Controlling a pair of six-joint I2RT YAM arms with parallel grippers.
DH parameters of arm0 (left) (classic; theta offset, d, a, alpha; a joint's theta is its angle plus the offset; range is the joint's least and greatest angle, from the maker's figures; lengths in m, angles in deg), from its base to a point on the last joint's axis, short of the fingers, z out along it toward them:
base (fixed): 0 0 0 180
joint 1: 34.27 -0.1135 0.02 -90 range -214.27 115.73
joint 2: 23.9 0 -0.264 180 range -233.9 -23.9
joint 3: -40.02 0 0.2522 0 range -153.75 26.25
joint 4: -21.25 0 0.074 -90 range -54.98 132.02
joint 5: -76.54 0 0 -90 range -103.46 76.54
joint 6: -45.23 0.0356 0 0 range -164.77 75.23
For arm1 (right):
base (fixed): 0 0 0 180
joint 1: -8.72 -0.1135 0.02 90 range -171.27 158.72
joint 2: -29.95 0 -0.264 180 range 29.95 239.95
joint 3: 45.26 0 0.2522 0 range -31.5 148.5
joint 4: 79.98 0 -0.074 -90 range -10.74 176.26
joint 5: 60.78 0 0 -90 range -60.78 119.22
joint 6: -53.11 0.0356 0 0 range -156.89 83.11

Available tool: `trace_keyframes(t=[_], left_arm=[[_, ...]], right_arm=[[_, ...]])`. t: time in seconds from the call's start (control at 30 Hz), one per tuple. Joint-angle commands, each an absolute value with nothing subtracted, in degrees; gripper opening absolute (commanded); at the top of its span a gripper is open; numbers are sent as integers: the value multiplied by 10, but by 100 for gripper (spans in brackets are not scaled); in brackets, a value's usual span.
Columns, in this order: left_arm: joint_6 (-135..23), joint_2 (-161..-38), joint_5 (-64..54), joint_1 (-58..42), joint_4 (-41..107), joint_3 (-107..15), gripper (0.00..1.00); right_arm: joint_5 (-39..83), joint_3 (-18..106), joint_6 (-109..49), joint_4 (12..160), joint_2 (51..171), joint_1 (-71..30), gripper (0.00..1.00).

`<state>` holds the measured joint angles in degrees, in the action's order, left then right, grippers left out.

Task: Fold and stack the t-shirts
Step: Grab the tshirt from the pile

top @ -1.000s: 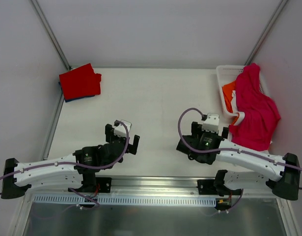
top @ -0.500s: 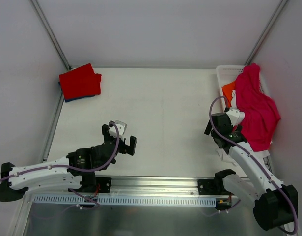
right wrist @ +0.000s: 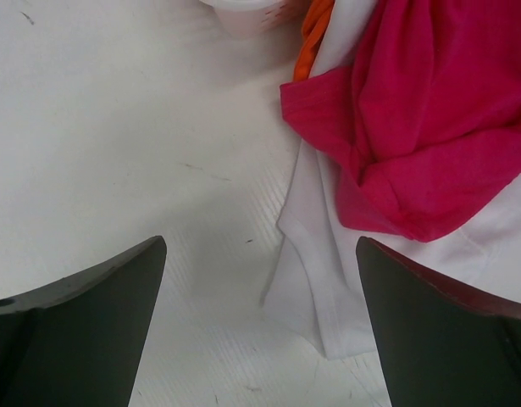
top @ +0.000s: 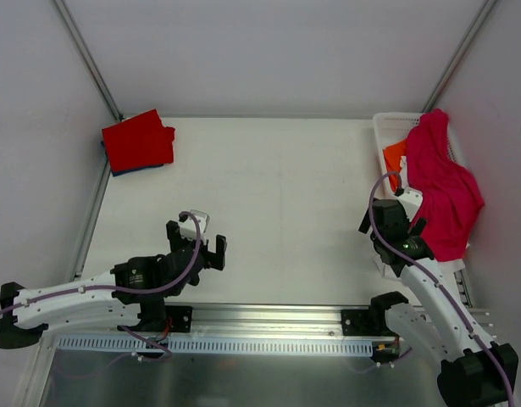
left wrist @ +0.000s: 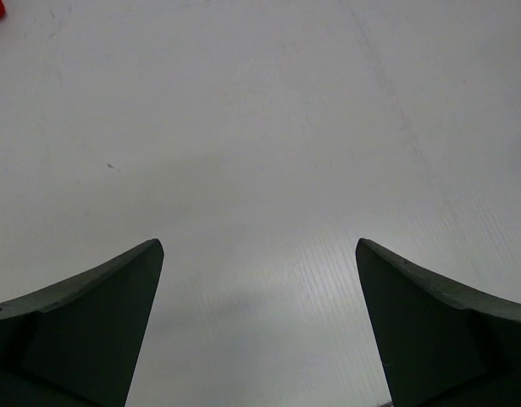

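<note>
Your left gripper (top: pixel 196 240) spread wide at 7 o'clock, your right gripper (right wrist: pixel 260 242) released near the pink shirt (top: pixel 442 182) and white shirt (right wrist: pixel 319 288) at 3 o'clock, red shirt (top: pixel 137 140) at 10 o'clock.

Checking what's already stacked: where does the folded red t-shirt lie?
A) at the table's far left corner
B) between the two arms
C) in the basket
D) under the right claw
A: the red t-shirt lies folded at the far left corner of the table.
</note>
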<state>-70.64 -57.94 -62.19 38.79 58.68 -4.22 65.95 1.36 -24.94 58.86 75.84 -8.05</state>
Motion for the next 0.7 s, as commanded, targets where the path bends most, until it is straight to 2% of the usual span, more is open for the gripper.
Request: trace_keyframes(t=[0.0,0.1,0.17,0.33,0.37,0.5,0.67], left_arm=[[-740,-571,-676,387,614,-45,99],[-740,-560,-663,386,614,-42,99],[-747,-553,-653,387,614,-39,99],[-761,-492,-640,387,620,-25,99],[-764,-478,-635,387,618,-21,99],[-774,-385,-629,388,619,3,99],[-785,-324,-626,388,619,22,99]], right_arm=[[631,51,-289,590,735,-75,99],[664,66,-314,594,730,-67,99],[642,68,-290,599,722,-35,100],[526,36,-206,653,719,184,99],[529,37,-202,654,729,224,100],[653,32,-162,647,763,259,100],[677,9,-100,656,773,286,100]])
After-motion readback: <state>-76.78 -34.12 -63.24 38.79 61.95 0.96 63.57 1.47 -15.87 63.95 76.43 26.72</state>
